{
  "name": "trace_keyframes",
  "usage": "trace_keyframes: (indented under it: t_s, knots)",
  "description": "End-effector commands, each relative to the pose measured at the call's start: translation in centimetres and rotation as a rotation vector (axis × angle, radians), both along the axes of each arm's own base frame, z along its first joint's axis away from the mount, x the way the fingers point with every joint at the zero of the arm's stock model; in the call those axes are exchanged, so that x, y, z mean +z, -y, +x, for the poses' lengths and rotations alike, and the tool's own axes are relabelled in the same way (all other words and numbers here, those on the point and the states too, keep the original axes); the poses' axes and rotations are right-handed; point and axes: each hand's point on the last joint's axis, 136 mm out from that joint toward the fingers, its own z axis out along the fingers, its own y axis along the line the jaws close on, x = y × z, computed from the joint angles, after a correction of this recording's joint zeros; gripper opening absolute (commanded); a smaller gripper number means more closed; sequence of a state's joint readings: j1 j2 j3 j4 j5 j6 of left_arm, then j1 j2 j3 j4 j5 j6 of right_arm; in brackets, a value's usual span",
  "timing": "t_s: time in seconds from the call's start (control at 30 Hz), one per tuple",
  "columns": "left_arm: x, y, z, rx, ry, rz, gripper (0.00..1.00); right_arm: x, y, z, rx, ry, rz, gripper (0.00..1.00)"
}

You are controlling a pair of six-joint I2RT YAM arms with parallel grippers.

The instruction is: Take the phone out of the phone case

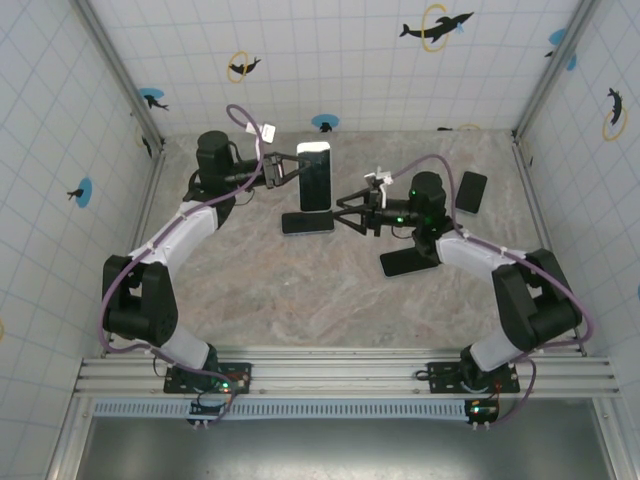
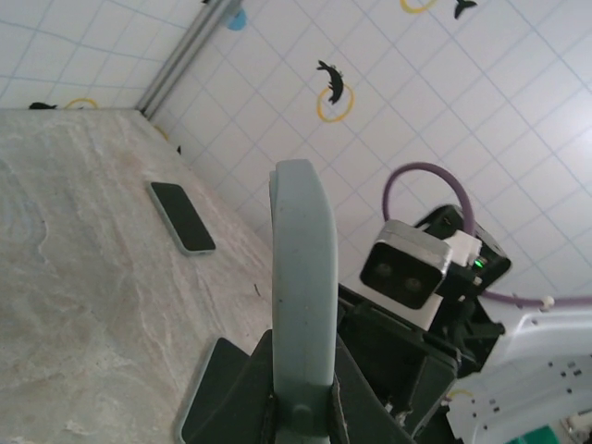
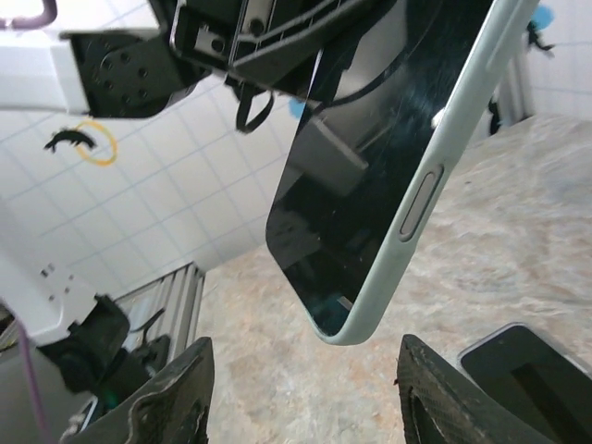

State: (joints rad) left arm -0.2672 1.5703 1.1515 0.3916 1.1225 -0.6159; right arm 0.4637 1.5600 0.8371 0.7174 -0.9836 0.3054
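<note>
White tiled walls with dolphin stickers close in a marbled beige surface point(image 1: 300, 290). Raised above it is the dark-screened slab phone point(image 1: 314, 178), seated in its pale grey-green rubbery case point(image 3: 418, 205). The left pincer point(image 1: 292, 172) is clamped on the cased phone near one end, one finger on each face. The left arm stretches far out from its base, its wrist turned in toward the phone. The right pincer point(image 1: 348, 215) is spread wide and touches nothing, just beside the phone's free lower corner. From the right wrist, that corner hangs above the gap between the two fingers. The right forearm is raised and level, pointing at the phone.

The step in hand looks like the right pincer's next bite. It should probably catch only the case's lip at that free corner, not case and phone together, then peel the lip away from the screen while the left grip stays firm. A slow pull would help, since a second black phone point(image 1: 308, 223) lies flat on the surface just beneath the phone
</note>
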Motion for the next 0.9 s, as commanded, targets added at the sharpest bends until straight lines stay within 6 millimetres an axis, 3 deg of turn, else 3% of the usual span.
trace_keyframes:
  t_s: [0.0, 0.1, 0.33, 0.87]
  knots:
    - [3.9, -0.2, -2.3, -0.087, 0.215, -0.031, 0.02, 0.5, -1.0, -1.2, 0.157, 0.094, -0.005, 0.50]
    - [3.8, -0.3, -2.7, -0.101, 0.218, -0.029, 0.04, 0.1, -1.6, -0.7, 0.188, 0.109, -0.023, 0.46]
    - [3.3, -0.4, -3.0, -0.106, 0.214, -0.019, 0.04, -0.2, -2.5, -1.6, 0.291, 0.131, -0.009, 0.39]
    - [2.9, -0.2, -3.0, -0.120, 0.186, -0.023, 0.03, 0.1, -3.8, -0.7, 0.324, 0.134, 0.002, 0.25]
